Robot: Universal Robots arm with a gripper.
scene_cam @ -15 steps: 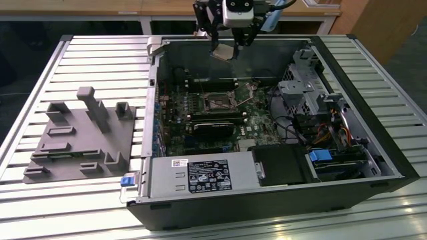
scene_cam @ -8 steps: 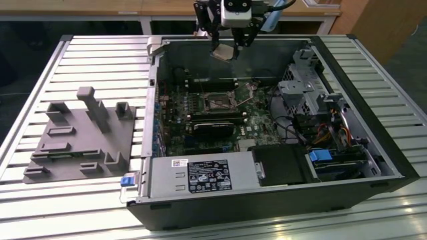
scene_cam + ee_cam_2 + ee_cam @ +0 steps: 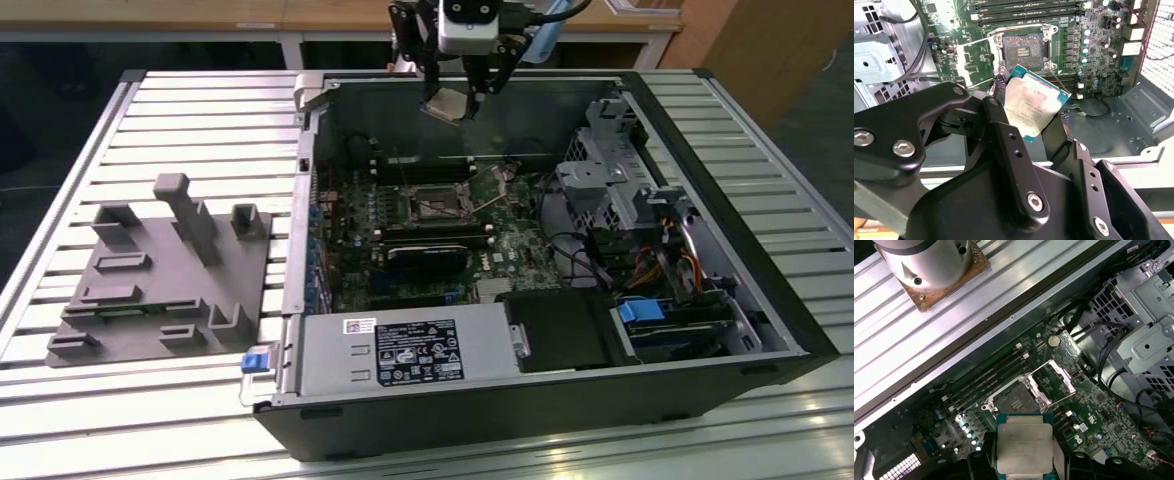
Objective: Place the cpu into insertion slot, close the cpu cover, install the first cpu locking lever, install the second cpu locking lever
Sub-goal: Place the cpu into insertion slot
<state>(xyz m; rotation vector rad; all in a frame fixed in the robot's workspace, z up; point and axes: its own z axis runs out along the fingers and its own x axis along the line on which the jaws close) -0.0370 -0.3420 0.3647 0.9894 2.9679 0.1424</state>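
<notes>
The cpu (image 3: 449, 106) is pinched by its opposite edges between the jaws of the gripper (image 3: 458, 102) and is held tilted in the air over the inside of the open computer case (image 3: 534, 425), which is laid on its side on the slatted metal table (image 3: 200, 100). In both wrist views the silvery face of the chip is seen turned towards the cameras. The insertion slot (image 3: 437, 208) is seen bare on the green board, lower than the chip and well apart from it. The cpu cover (image 3: 1068, 381) is seen swung up beside the socket. A grey fixture block (image 3: 160, 290) is set at the exterior view's left of the case.
</notes>
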